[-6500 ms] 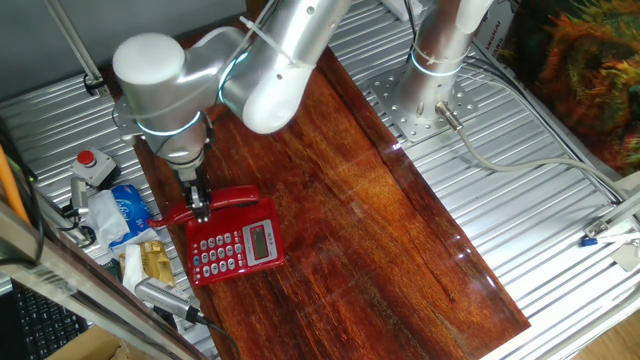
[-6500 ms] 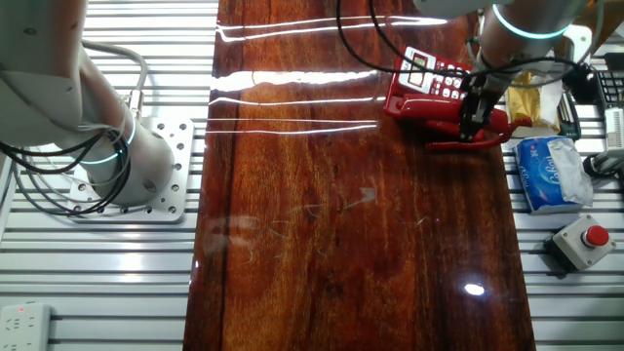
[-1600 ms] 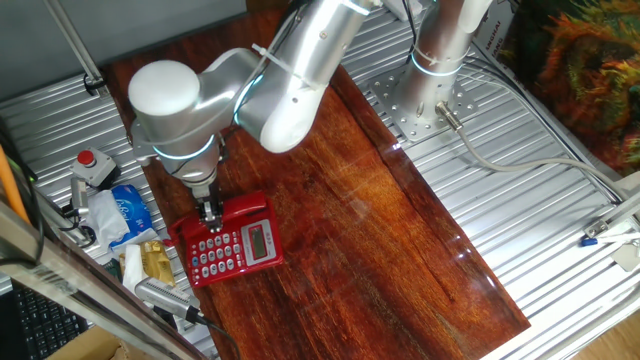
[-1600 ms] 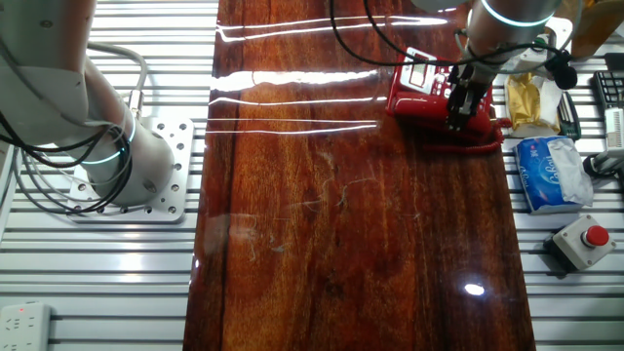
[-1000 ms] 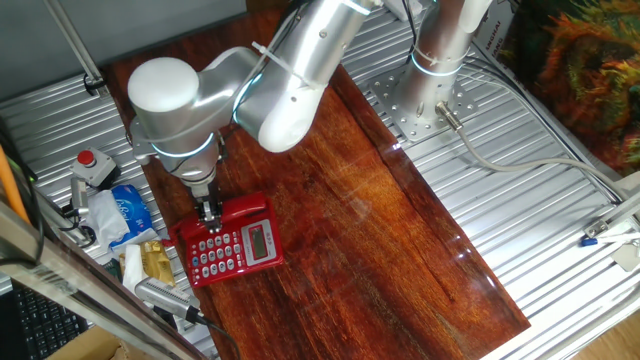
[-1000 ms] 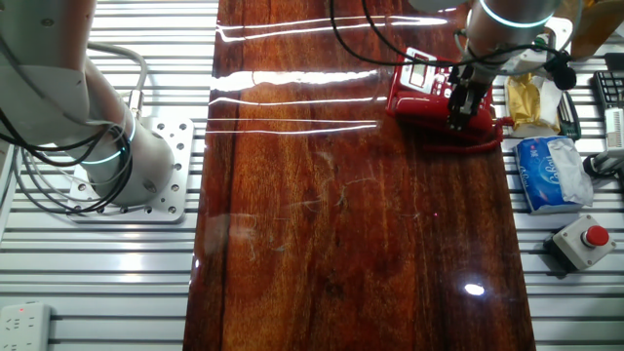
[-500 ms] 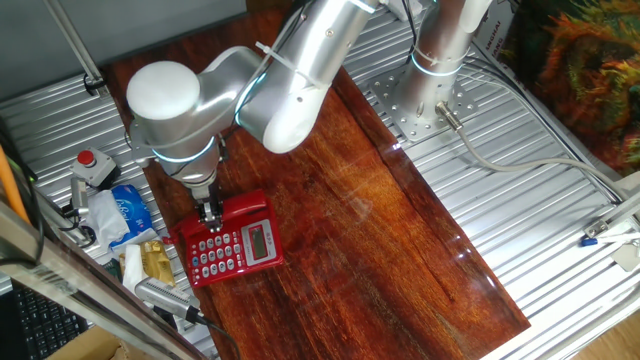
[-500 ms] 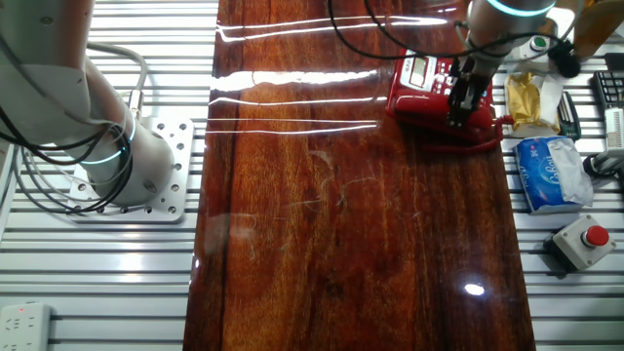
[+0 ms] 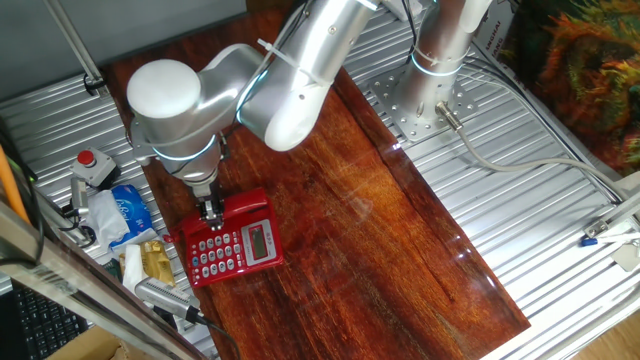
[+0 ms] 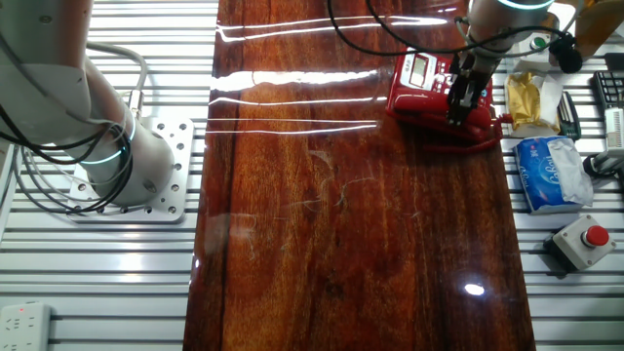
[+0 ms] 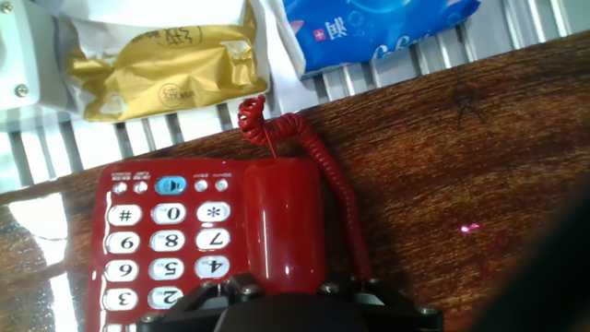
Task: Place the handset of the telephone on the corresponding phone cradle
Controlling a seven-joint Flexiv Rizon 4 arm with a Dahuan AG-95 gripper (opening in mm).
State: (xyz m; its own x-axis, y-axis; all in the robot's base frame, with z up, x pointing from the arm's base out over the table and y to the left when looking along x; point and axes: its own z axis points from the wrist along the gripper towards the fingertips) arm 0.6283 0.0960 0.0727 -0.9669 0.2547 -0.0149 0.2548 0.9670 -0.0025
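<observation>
The red handset [image 9: 243, 205] lies flat along the top strip of the red telephone [image 9: 235, 250], covering the phone cradle. In the hand view the handset [image 11: 284, 221] sits beside the pale keypad [image 11: 166, 242], and its curly cord [image 11: 318, 157] runs off the base onto the wood. My gripper [image 9: 211, 212] stands straight above the handset's middle, also seen in the other fixed view [image 10: 456, 107]. In the hand view the gripper [image 11: 286, 300] shows only at the bottom edge. Its jaws stand close on either side of the handset and look slightly parted.
Off the board's edge by the phone lie a gold packet [image 11: 157, 60], a blue tissue pack [image 11: 369, 28] and a grey box with a red button [image 10: 583, 239]. A second arm's base [image 10: 117, 166] stands on the ribbed metal table on the far side of the wooden board.
Over the last second the handset has stayed on the base. My hand has shifted very slightly above it. Much earlier the handset was held beside the base.
</observation>
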